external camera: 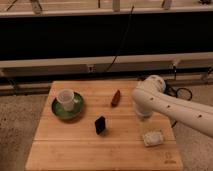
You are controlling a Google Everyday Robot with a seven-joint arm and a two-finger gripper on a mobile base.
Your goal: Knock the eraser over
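Observation:
The eraser (100, 125), a small black block, stands upright near the middle of the wooden table (75, 150). My white arm (165, 102) reaches in from the right. My gripper (143, 116) sits under the arm's bend, well above the table, to the right of the eraser and apart from it. The arm hides most of the gripper.
A white cup (66, 98) stands on a green plate (56, 111) at the left. A reddish-brown tapered object (116, 98) lies behind the eraser. A pale square sponge (153, 137) lies at the front right. A dark wall with rails runs behind the table.

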